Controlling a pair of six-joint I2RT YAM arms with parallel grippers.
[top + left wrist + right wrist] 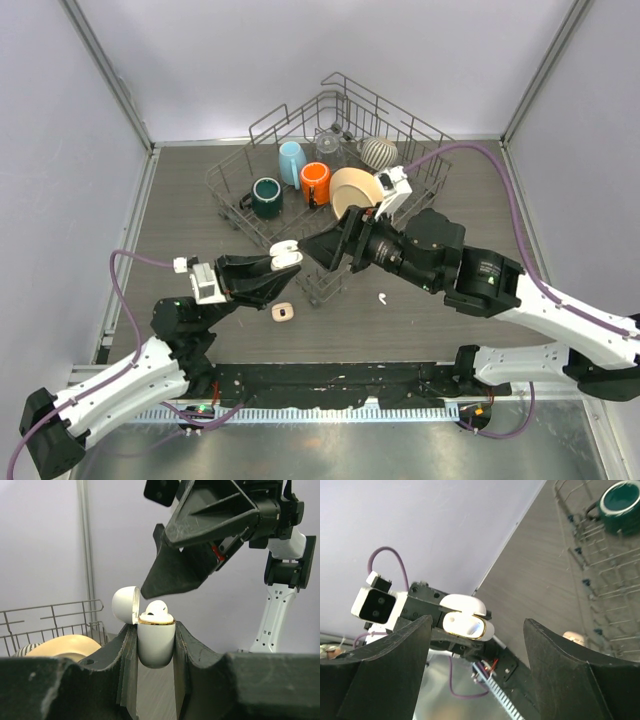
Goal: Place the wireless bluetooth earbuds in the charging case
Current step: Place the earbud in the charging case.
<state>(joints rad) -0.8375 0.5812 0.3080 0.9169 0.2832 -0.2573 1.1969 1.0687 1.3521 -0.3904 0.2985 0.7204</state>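
Note:
My left gripper (277, 262) is shut on the white charging case (285, 252) and holds it upright above the table. In the left wrist view the case (156, 645) sits between my fingers with its lid (125, 604) swung open to the left. One white earbud (159, 609) sits in the case, its top showing above the gold rim. My right gripper (326, 247) is open and empty, just right of and above the case; in its own view (477, 621) the open case (468, 623) shows between its spread fingers. A second earbud (382, 297) lies on the table.
A wire dish rack (420, 140) stands at the back with a green mug (266, 197), a blue cup (291, 160), an orange mug (316, 183) and a tan bowl (352, 190). A small beige object (283, 313) lies on the table below the case.

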